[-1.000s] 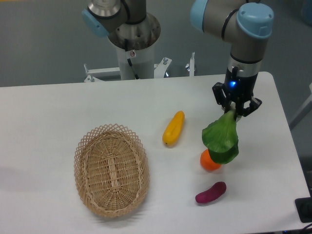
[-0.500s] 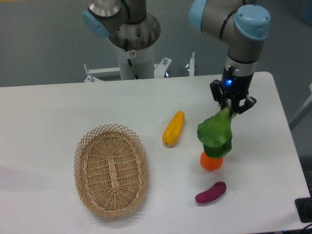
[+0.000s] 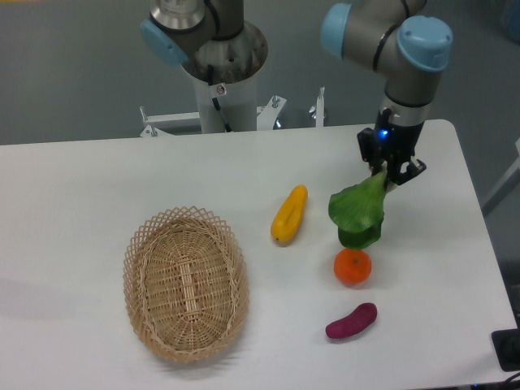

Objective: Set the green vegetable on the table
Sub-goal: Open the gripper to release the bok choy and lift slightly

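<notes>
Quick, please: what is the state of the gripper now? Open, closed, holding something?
Gripper: closed on the stem of the green vegetable, which hangs above the table.

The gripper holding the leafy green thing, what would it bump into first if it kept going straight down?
The gripper points down, so the green vegetable hanging from it would likely reach the white table first. The orange sits close below in the picture, but depth is unclear.
</notes>
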Robot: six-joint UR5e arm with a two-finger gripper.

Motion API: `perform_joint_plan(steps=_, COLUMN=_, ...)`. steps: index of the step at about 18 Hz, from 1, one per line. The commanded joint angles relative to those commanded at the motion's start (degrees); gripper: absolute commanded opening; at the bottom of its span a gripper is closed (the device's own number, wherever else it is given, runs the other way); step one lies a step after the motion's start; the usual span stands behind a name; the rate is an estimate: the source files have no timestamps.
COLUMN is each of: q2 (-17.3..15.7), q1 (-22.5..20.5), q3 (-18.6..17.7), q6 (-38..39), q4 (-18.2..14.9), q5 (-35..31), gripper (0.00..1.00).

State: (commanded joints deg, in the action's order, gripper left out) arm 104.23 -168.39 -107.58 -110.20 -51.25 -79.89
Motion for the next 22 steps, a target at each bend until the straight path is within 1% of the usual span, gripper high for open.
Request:
perform_joint_plan(steps=2, q2=1.76, q1=-0.62, q3=-0.26, q6=-1.68, q4=1.59, q5=0.0, gripper=0.35)
perform_joint_plan(steps=5, q2=3.78, q1=-0.88, q3=-0.44, q6=-2.04, q4=3.17, q5=0.0, gripper=0.35)
perform_joint_plan(steps=11, q2=4.49, q1=-0.88, q3=-0.97, q6=-2.04, q4=3.53, q5=0.0, gripper=0.36)
perform_joint_plan(steps=13, q2=4.84, q1=-0.97, q3=-0.97, q6=-1.95, q4=3.61, q5=0.0, gripper=0.38)
perform_joint_plan(steps=14, q2=5.02, q1=-1.32, q3=-0.97, q6=-2.04, q4=3.61, q5=0.0, gripper=0.41)
perform_joint_plan(steps=15, q2=5.02, q1=-1.58, q3=-0.97, q6=-1.86, q4=3.61, q5=0.0, gripper=0.5)
perform_joint_plan(steps=16, q2=5.11, q1=-1.67, q3=-0.97, q6=-1.43, q4=3.61, q5=0.0, gripper=0.64)
perform_joint_plan(steps=17, q2=5.11, q1=-1.68, q3=-0.97, q6=-1.25, q4=3.61, q5=0.0, gripper=0.8)
perform_joint_plan(steps=18, q2=5.02, q1=-1.68, q3=-0.97, q6=-1.16, q4=3.61, q5=0.0, gripper=0.92)
perform_joint_plan(steps=19, q2=5.02, q1=-1.59, q3=-0.97, q6=-1.16, q4=3.61, q5=0.0, gripper=0.99)
perform_joint_plan(steps=21, q2=4.67, q1=-1.59, q3=-0.88, q6=-0.37, q4=3.53, q5=0.0, gripper=1.0)
perform_joint_plan(steps=22, q2=4.41, q1=-1.5, q3=-0.27, q6=0.42, q4=3.53, q5=0.0, gripper=1.0)
